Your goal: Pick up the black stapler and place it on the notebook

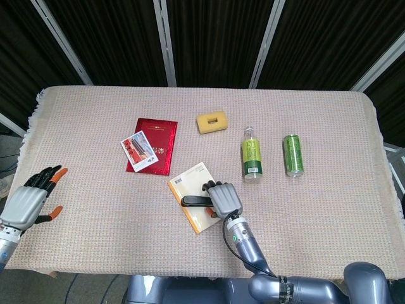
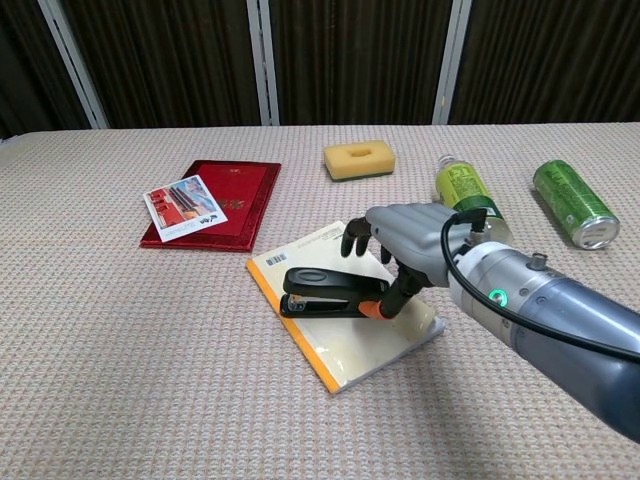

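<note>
Black stapler (image 2: 330, 293) lies flat on the notebook (image 2: 345, 330), near its left half. Right hand (image 2: 405, 245) has fingers spread, thumb tip touching the stapler's right end: the release step. Next, lift clear without nudging it. Left hand (image 1: 28, 202) hangs open, far left.

text: none readable | notebook (image 2: 345, 330): barcode, digits too small | bottle (image 2: 462, 189) label: illegible
</note>
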Action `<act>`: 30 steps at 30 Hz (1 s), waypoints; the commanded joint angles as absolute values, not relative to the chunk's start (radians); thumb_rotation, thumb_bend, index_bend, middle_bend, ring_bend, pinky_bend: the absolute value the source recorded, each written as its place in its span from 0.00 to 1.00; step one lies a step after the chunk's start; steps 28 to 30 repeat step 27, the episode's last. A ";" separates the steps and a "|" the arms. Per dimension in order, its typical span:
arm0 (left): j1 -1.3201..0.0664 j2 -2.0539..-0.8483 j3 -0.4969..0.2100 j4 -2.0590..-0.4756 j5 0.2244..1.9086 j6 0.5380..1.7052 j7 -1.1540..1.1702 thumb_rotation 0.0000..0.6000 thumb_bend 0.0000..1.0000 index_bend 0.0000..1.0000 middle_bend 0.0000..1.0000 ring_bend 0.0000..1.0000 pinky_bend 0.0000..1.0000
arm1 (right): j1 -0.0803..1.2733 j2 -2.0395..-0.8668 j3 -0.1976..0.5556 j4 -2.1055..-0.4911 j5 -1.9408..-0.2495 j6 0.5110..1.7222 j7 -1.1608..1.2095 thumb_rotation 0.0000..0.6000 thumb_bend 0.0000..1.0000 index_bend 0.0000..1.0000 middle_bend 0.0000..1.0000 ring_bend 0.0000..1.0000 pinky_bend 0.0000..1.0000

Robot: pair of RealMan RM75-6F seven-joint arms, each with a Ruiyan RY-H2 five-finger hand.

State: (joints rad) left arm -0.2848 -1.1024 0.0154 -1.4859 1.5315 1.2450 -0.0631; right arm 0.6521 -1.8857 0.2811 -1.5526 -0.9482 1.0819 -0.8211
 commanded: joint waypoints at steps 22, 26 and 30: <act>-0.267 -1.105 0.027 -1.525 1.581 1.307 0.003 1.00 0.32 0.00 0.00 0.00 0.15 | 0.285 -1.335 -0.075 -2.028 -1.323 1.587 -0.728 1.00 0.19 0.00 0.00 0.00 0.00; -0.259 -1.109 0.037 -1.541 1.607 1.328 0.038 1.00 0.32 0.00 0.00 0.00 0.15 | 0.168 -1.243 -0.168 -1.956 -1.414 1.706 -0.603 1.00 0.16 0.00 0.00 0.00 0.00; -0.257 -1.110 0.039 -1.547 1.610 1.331 0.048 1.00 0.32 0.00 0.00 0.00 0.15 | 0.135 -1.225 -0.180 -1.925 -1.424 1.739 -0.554 1.00 0.16 0.00 0.00 0.00 0.00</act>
